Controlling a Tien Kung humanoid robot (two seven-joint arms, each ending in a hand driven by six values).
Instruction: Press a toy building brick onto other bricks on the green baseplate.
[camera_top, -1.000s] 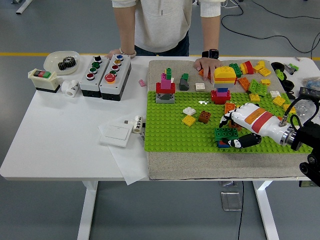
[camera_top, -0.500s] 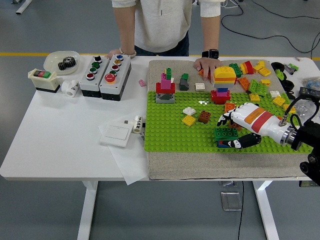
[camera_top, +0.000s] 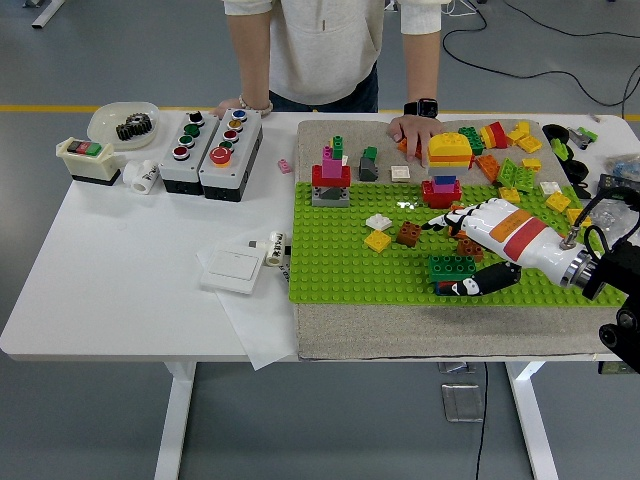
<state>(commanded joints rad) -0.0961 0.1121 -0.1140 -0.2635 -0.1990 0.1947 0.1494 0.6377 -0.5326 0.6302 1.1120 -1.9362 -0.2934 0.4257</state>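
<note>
The right hand (camera_top: 462, 250) is reaching in from the right edge over the green baseplate (camera_top: 340, 260), its white shell with an orange band lying above the plate's right part. Its fingers (camera_top: 440, 222) are stretching left and slightly apart, gripping nothing, while the thumb (camera_top: 478, 283) is lying along the near side just beside a dark green brick (camera_top: 452, 267); whether the thumb is touching that brick is hard to make out. The green brick is sitting on a small stack at the plate's near right, and the bricks under it are mostly hidden by it and the thumb. A brown brick (camera_top: 408, 234) and a yellow brick (camera_top: 378, 240) are standing left of the fingertips. The arm is being cut off at the right edge. At the far side a person is resting one hand (camera_top: 413, 128) on the cloth beside loose bricks (camera_top: 500, 150); the other hand is mostly hidden behind the button boxes (camera_top: 210, 140).
</note>
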